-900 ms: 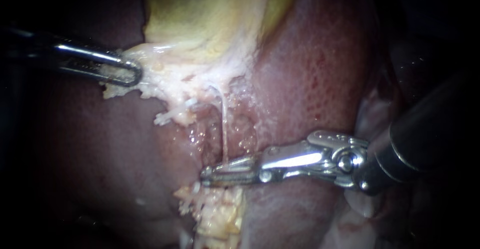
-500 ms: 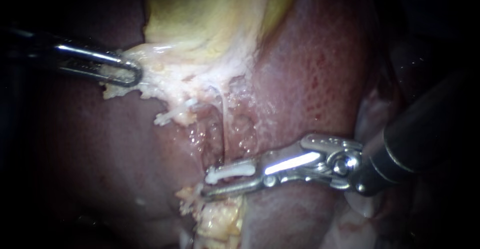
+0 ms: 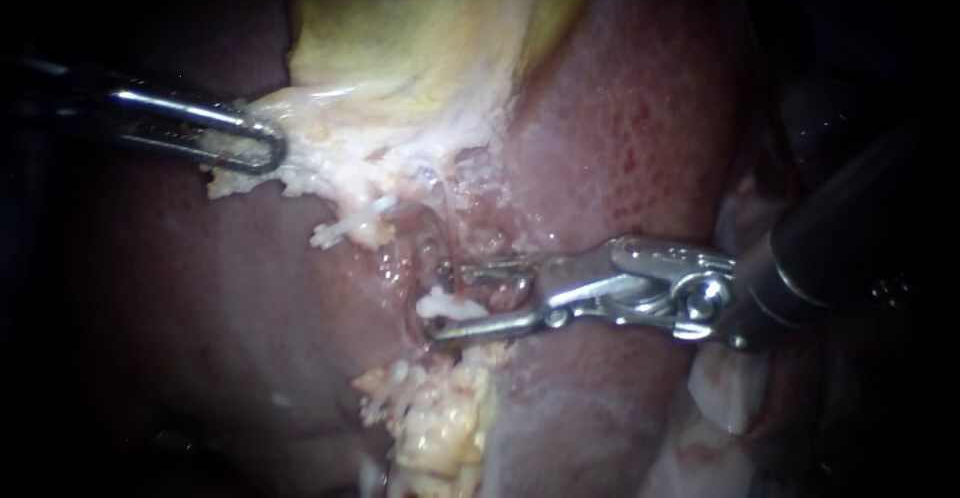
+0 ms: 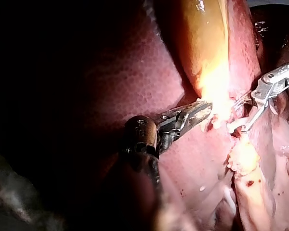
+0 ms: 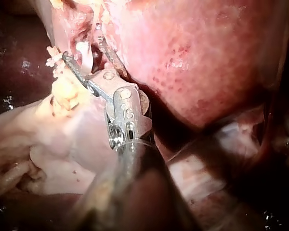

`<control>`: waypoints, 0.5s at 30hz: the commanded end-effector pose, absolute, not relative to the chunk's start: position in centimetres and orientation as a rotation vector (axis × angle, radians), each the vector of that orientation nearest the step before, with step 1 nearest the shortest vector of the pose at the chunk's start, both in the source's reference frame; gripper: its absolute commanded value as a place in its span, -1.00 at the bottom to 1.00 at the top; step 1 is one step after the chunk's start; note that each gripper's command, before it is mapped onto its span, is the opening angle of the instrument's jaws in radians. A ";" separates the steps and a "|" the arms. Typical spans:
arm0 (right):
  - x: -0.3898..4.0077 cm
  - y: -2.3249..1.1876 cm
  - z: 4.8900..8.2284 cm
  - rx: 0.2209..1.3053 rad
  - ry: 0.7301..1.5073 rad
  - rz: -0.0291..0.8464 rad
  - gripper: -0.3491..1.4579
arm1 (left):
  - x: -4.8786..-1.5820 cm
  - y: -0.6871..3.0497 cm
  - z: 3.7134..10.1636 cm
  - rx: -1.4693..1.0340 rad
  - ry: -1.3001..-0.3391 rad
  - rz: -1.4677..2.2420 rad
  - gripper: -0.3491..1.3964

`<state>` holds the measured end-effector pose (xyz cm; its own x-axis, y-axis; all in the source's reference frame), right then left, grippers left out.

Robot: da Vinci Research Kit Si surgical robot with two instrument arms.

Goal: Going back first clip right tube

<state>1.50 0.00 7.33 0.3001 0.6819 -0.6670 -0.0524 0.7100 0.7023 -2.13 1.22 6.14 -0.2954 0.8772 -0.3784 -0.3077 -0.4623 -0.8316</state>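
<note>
My left instrument comes in from the left, its jaws shut on the pale tissue under the yellow gallbladder; the left wrist view shows this same hold by my left instrument. A thin pale tube runs down from that tissue. My right instrument stands at the tube's lower end with its jaws open. A small white clip lies between them without being gripped. The right wrist view shows my right instrument with its jaws spread around the clip.
Red-brown liver fills both sides of the cleft. A lump of yellow-white fat lies just below the right instrument's jaws. Pale folds of tissue sit under the right instrument's shaft.
The right instrument's jaws went from shut to wide open, baring the white clip at the tube. Its tip drew back a little to the right. The left instrument held still.
</note>
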 end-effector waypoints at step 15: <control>0.76 0.10 6.89 0.538 1.240 0.297 -0.06 | -2.10 1.21 6.13 -1.102 -0.826 1.859 -1.00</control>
